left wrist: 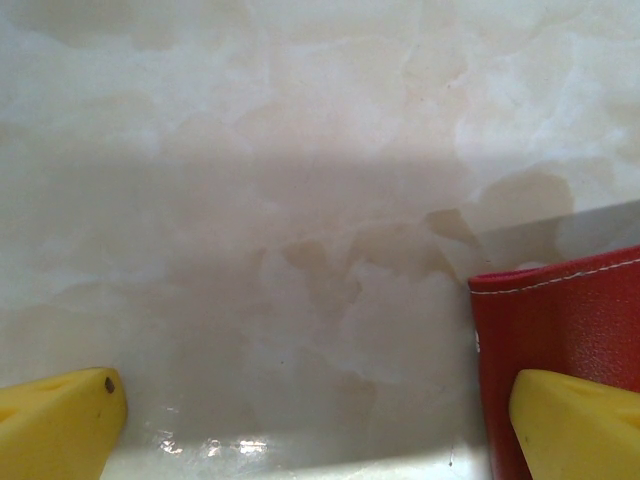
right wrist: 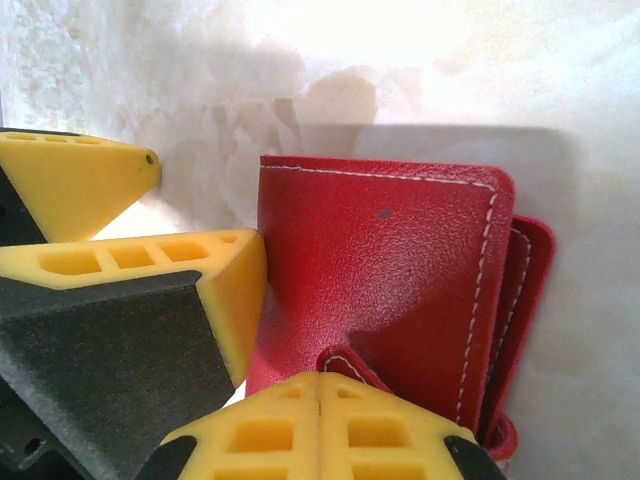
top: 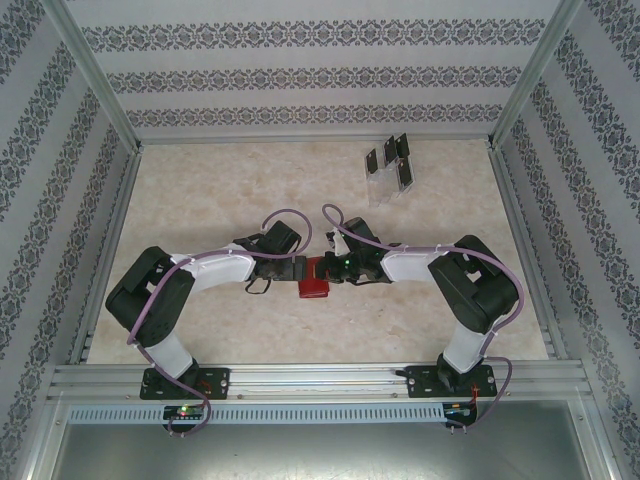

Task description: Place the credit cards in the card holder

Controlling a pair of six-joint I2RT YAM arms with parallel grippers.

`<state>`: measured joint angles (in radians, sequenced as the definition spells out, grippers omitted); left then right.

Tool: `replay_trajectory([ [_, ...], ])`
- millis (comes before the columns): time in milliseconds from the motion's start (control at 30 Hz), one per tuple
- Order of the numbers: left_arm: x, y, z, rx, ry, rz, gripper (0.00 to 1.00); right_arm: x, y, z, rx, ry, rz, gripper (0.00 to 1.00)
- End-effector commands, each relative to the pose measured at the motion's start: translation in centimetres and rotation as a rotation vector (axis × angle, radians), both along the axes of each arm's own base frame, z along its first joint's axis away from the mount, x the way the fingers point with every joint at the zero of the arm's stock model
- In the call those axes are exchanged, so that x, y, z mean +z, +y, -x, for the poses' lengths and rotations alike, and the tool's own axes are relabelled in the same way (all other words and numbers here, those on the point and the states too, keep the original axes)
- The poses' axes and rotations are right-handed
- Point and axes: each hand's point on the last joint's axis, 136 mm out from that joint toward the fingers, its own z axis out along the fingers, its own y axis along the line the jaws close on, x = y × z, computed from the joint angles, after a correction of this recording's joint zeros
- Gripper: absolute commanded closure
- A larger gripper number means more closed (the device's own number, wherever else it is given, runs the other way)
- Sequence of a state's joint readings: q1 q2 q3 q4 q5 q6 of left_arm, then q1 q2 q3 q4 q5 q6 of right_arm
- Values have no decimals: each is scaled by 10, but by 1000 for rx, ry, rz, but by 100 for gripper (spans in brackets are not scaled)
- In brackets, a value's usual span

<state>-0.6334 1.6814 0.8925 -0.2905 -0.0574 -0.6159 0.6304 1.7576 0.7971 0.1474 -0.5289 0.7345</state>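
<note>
Centre of the bench (top: 200,200), marbled cream and glossy, and both arms meet over one card holder (top: 316,285). It's pebbled red leather with white stitching along rounded corners, folded roughly square, a second red layer peeking out along one side.

The right gripper (right wrist: 320,400) has its yellow, ribbed fingers pressed together at a seam, and a stitched lip of the red leather curls up into them: clamped on the card holder. The left gripper (left wrist: 315,430) comes in from the other side with jaws wide apart, one smooth yellow fingertip (left wrist: 575,425) over the red cover and the other out over bare bench.

Now the credit cards (top: 388,150): thin, dark rectangles standing upright in a clear rack (top: 385,190) towards the far right corner, well apart from the card holder. I count at least four; they're too small for a firm tally, and their pale marks can't be read.
</note>
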Motion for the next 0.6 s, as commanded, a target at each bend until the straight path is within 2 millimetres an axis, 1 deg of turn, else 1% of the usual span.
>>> replay_trajectory([
  [0, -22, -6, 12, -48, 77, -3, 0, -53, -35, 19, -61, 122, 192, 100],
  [300, -23, -10, 11, -57, 84, -15, 0, -70, -56, 24, -93, 192, 316, 100],
  [500, -27, -14, 10, -70, 98, -16, 0, -75, -64, 27, -89, 219, 367, 100],
  [567, -27, -18, 10, -78, 101, -8, 0, -70, -61, 27, -86, 221, 342, 99],
])
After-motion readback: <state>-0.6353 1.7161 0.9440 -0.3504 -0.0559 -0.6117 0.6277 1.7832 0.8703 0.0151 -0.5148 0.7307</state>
